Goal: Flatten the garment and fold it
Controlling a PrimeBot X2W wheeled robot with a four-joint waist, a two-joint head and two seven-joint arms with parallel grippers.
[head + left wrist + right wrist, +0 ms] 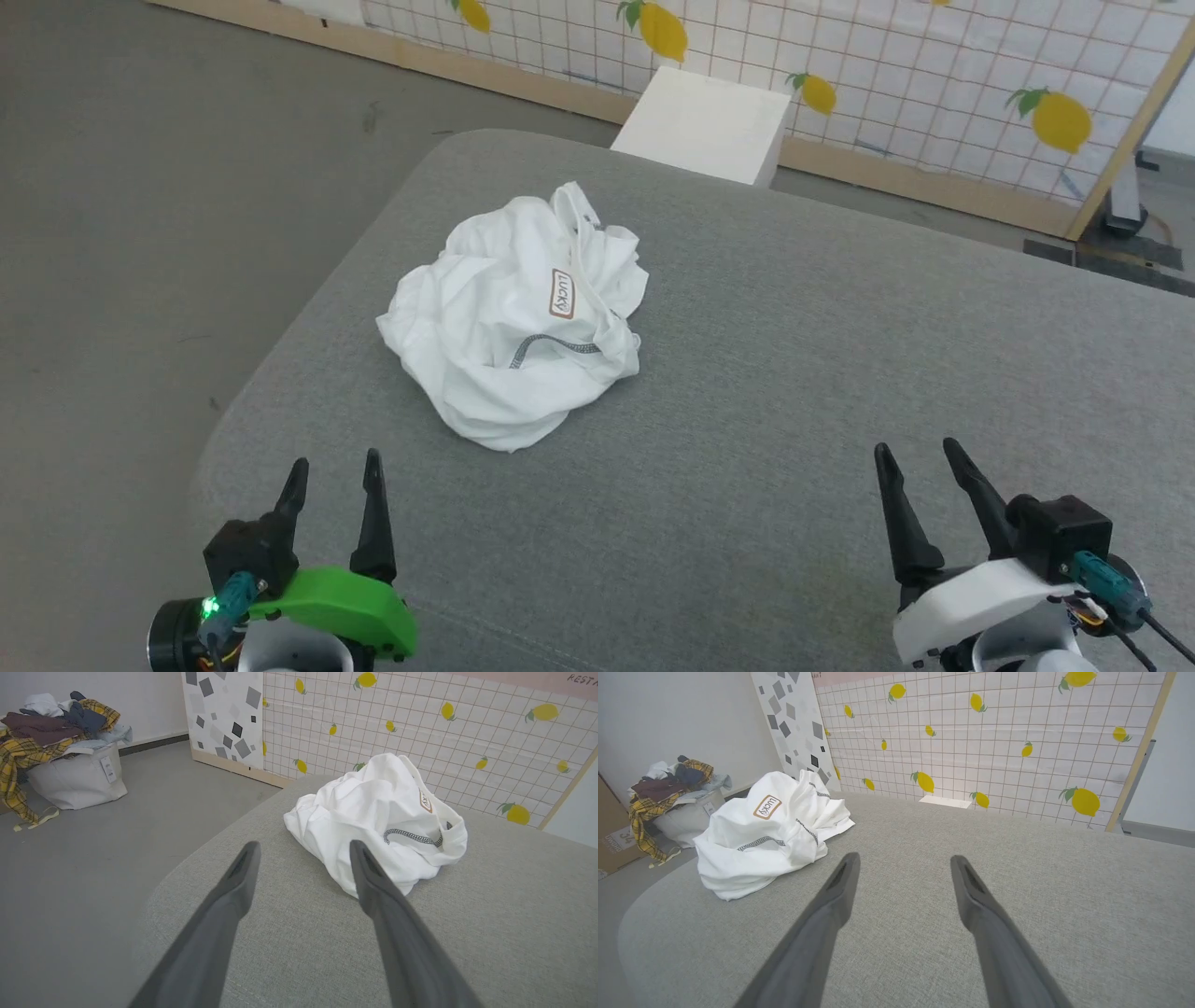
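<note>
- Jaws on both arms stand wide apart and hold nothing. The left jaws sit at the lower left of the head view, over the near edge of the table (766, 392). The right jaws sit at the lower right, over the same edge.
- Grey floor (140, 187) surrounds the table on its left and far sides.
- The table is covered in grey fabric and has a rounded corner at the left.
- A grid-patterned panel (934, 84) printed with yellow lemons stands beyond the table's far edge.
- The garment (513, 317) lies on the table's left half in a crumpled white heap.
- It lies ahead of the left jaws and a little to their right, apart from them.
- It lies well apart from the right jaws, ahead of them and off to their left.
- In the left wrist view the tip of one dark finger (369, 877) overlaps the heap's near edge, though the head view shows a gap between them.
- A pale bin (74, 774) heaped with mixed clothes stands on the floor, off to the left.
- A white box (705, 121) stands on the floor between the table's far edge and the panel.
- A dark zigzag stitch line (555, 347) curves across the heap's near side.
- A tan-bordered "LUCKY" patch (562, 293) faces up near the heap's middle.
</note>
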